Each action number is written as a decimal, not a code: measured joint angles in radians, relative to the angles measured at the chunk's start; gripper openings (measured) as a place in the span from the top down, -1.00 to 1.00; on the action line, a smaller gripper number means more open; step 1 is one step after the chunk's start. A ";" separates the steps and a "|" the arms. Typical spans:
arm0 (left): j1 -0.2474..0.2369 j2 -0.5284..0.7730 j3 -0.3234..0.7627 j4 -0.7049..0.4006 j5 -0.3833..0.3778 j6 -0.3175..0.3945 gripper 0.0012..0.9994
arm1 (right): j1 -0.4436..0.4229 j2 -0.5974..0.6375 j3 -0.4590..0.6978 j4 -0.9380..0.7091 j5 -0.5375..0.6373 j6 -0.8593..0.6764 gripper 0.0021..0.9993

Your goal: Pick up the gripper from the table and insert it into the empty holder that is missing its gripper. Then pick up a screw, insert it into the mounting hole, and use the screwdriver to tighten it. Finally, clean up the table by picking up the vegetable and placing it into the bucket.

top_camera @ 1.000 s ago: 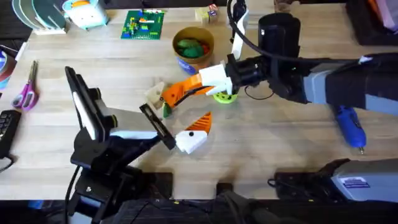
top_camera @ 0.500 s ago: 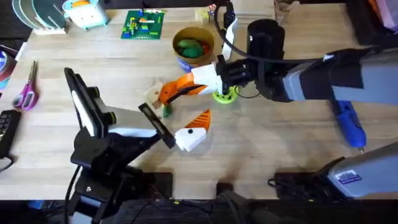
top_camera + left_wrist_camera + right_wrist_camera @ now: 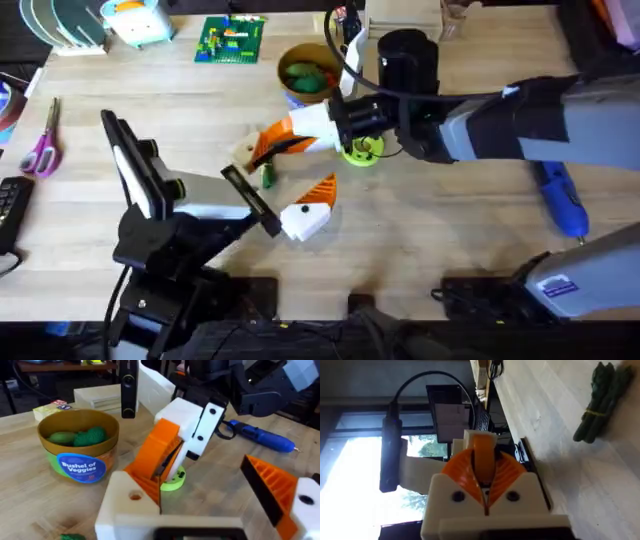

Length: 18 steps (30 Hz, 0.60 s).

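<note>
I see my right gripper (image 3: 262, 148) reaching across the middle, its orange pads closed on the loose orange gripper finger near the slim dark-green toy vegetable (image 3: 267, 177) lying on the wooden table (image 3: 450, 230). My left gripper (image 3: 318, 205) sits spread near it. The round tan bucket (image 3: 310, 70) stands behind, and the blue pen-shaped screwdriver (image 3: 561, 200) lies far right

Dark-green vegetable (image 3: 600, 400), blue screwdriver (image 3: 562, 200), tan, blue-labelled bucket (image 3: 80, 445).

The wooden table (image 3: 450, 230) carries the bucket (image 3: 310, 72), screwdriver (image 3: 562, 203), vegetable (image 3: 267, 177) and scissors (image 3: 43, 145).
</note>
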 joint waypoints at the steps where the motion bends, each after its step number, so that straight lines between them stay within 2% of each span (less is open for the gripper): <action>1: 0.001 0.000 0.000 0.000 -0.002 0.000 -0.99 | 0.002 0.001 0.002 -0.001 0.003 0.000 0.99; 10: 0.002 0.000 0.000 0.000 -0.011 0.000 -0.99 | 0.005 0.002 0.004 -0.002 0.018 0.000 0.97; 18: 0.002 0.000 0.000 0.000 -0.016 0.000 -0.99 | 0.009 0.002 0.006 -0.003 0.022 -0.002 0.67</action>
